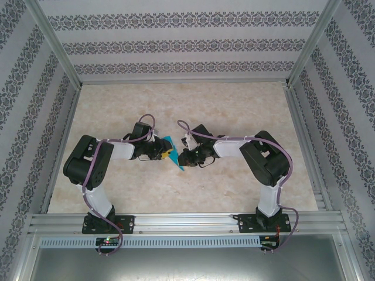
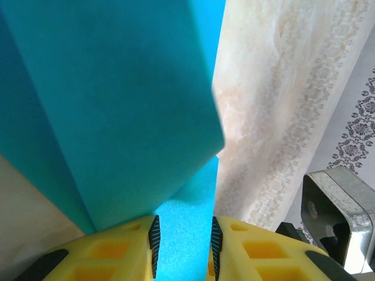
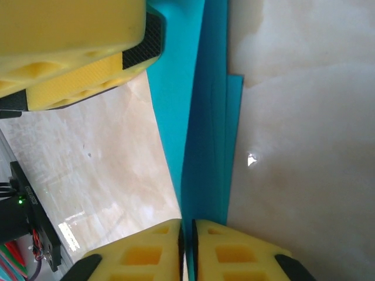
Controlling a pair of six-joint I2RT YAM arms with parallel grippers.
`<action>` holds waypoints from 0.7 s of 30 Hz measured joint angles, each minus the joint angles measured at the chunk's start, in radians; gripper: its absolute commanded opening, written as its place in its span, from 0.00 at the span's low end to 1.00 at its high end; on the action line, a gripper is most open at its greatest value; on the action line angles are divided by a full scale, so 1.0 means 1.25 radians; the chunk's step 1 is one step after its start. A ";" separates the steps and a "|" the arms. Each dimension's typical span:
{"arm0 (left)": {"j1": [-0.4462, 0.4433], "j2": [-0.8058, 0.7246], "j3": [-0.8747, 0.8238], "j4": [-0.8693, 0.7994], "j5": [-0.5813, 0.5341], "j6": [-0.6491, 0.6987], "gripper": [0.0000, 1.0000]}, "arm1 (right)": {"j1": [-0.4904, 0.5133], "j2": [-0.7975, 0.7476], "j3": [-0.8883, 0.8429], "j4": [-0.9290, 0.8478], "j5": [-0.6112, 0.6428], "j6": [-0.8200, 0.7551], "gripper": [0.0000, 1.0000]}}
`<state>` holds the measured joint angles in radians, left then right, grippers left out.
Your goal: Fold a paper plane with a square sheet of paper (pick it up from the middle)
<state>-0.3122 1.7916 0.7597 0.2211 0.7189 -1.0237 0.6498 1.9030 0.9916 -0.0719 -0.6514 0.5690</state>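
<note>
Pinching plain teal paper plane (image 3: pixel 205 146): right jaws.

Teal paper plane (image 1: pixel 176 159), narrow, layered folds

Bright, even, diffuse light fills the overhead view, with faint soft shadows on the pale desk (image 1: pixel 234 105). In the left wrist view the teal paper (image 2: pixel 117 105) is blurred near the lens and shaded at upper centre. The right wrist view has a small white glare spot right of centre.
</note>
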 measured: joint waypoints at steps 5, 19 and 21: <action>0.000 0.000 0.000 -0.001 0.000 0.002 0.33 | 0.000 0.013 0.001 0.002 -0.002 0.000 0.10; 0.000 0.000 0.000 -0.002 -0.001 0.004 0.32 | 0.000 -0.019 0.000 -0.042 0.009 -0.001 0.13; 0.000 0.000 0.000 -0.004 -0.001 0.005 0.31 | 0.001 -0.017 0.000 -0.045 0.010 -0.002 0.11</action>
<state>-0.3122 1.7916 0.7601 0.2165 0.7177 -1.0168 0.6506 1.8816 0.9916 -0.1284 -0.6392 0.5671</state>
